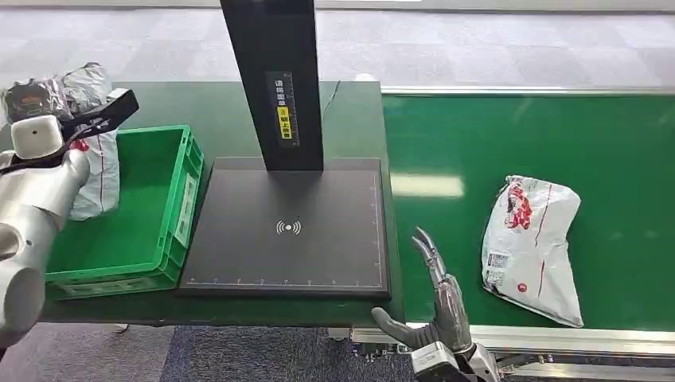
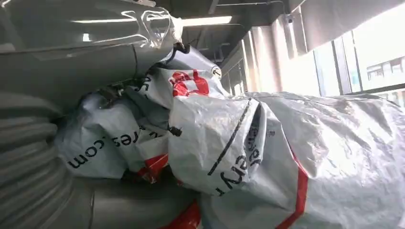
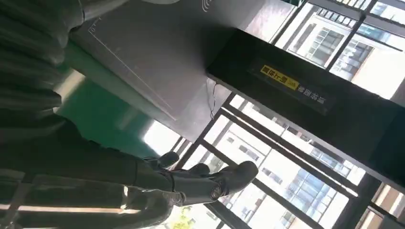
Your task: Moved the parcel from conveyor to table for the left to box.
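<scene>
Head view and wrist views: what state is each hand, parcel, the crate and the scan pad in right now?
Left hand: holds a parcel, raised over the crate.
Held parcel: crumpled, gripped, hanging above the crate's left side.
Green crate: upright on the table, open; the bare floor that shows has nothing on it.
Right hand: holds nothing, fingers apart.
Second parcel: lying flat on the conveyor, untouched.
Black scan pad: nothing on it.

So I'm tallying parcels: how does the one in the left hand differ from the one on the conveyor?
The held parcel is gripped by the left hand above the green crate, bunched and crumpled. The conveyor parcel lies flat and loose on the green belt, beside the open right hand. Both are white plastic mailers with red print.
</scene>
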